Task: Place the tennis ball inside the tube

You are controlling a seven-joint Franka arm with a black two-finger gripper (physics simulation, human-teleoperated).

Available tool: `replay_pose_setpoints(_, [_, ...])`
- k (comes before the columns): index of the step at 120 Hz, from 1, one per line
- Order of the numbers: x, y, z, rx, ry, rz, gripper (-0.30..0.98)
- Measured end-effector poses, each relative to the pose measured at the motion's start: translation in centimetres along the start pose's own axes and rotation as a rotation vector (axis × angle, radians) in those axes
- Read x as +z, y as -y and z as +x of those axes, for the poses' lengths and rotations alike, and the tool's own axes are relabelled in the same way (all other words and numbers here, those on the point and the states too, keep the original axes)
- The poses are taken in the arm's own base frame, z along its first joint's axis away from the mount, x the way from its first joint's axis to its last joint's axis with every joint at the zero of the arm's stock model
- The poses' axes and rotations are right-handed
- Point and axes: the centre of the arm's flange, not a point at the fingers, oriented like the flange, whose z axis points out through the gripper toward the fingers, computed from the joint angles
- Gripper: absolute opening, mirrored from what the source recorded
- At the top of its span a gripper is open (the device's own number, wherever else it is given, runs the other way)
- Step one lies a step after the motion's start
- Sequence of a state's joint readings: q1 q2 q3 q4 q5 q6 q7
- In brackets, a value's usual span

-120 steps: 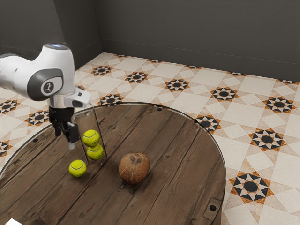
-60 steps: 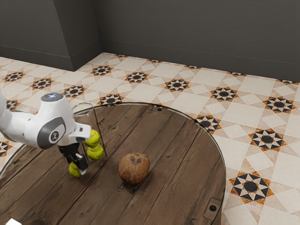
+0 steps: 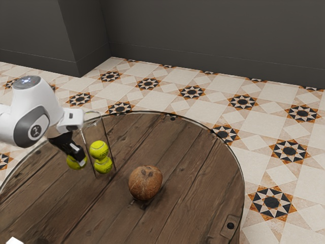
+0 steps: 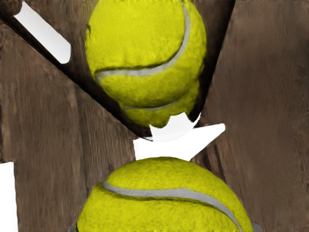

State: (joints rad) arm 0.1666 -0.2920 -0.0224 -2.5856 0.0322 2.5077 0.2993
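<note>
The pincer has the loose ball between its two fingers, closed on it from both sides. In the exterior view the arm comes in from the left and the hand slants down toward the right, with one dark finger across the near side of the ball and its pale tip low on the yellow felt. The ball seems to be held up off the bench, though the hand covers part of it. It is outside the tube, just beside it on the exterior view's left, and shows lower in that view than the tube's open rim; I cannot tell whether ball and tube touch.

The tube is clear and stands upright on the bench. Two balls are stacked inside it: the lower ball near the bottom and the upper ball resting on it, with the room above them free up to the rim. In the wrist view the held ball shows its pale curved seam, and the stacked pair lies beyond it, the upper covering much of the lower.

The coconut, brown and rough, sits on the bench to the exterior view's right of the tube, apart from it and nearer the camera
</note>
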Motion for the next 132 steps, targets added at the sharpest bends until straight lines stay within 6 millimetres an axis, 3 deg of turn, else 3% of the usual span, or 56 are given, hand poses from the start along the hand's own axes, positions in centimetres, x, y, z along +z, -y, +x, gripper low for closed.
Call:
replay_pose_setpoints(18, [-6.8, -0.4, -1.5, -0.032, -0.008, 0.021, 0.20])
replay_pose_setpoints(28, [-10.7, -0.8, -1.1, -0.033, -0.037, 0.042, 0.18])
replay_pose_setpoints(41, [-16.7, -1.1, 1.4, -0.028, -0.116, 0.072, 0.15])
replay_pose_setpoints(49, [-18.9, -0.9, 3.7, -0.030, -0.136, 0.077, 0.14])
replay_pose_setpoints(56, [-18.5, -0.2, 5.9, -0.037, -0.114, 0.068, 0.13])
replay_pose_setpoints(81, [-13.2, 3.1, 11.3, -0.081, -0.006, 0.038, 0.11])
replay_pose_setpoints(109, [-11.5, 4.0, 13.9, -0.078, 0.022, 0.032, 0.39])
replay_pose_setpoints(132, [-11.1, 4.1, 14.2, -0.071, 0.033, 0.022, 0.55])
